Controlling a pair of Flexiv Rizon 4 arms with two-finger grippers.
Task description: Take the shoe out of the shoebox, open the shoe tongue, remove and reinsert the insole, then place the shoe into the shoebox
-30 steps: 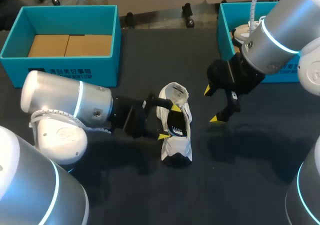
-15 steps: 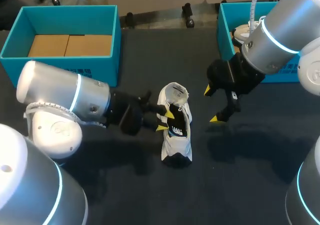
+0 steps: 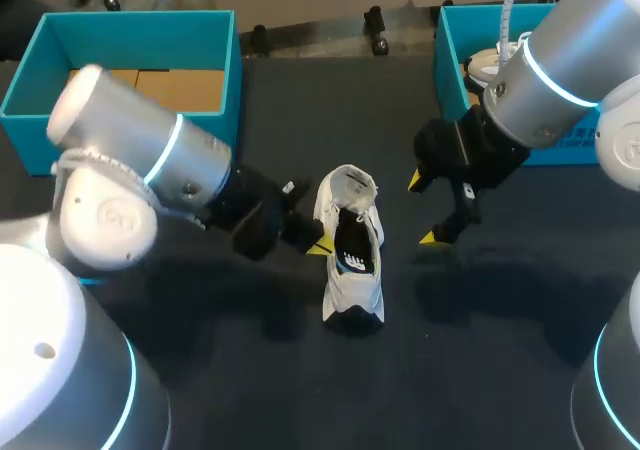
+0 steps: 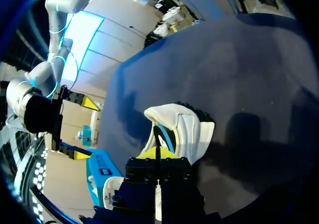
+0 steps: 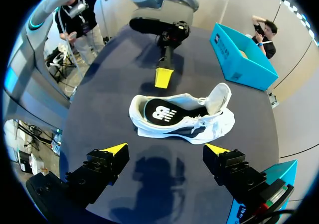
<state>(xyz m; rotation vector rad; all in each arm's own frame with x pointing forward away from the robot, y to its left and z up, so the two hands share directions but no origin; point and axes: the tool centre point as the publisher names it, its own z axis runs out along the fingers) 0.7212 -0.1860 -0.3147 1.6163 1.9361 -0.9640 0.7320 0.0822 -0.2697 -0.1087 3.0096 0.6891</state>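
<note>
Dark bench carries the white shoe upright; left tool has pulled out of its mouth and pinched shut empty, right tool hangs wide, so pressing the insole down appears next.

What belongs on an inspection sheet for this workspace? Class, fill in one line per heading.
Surface: dark table.
Job's things: white shoe lies mid-table, tongue open, insole inside; left shoebox holds brown cardboard; right shoebox holds a second shoe.
Clutter: nothing seen.
Grippers: left gripper shut, empty, beside the shoe; right gripper open, empty, on its other side.
Cables: white cable on the right arm.
Surroundings: people and equipment beyond the table.
</note>
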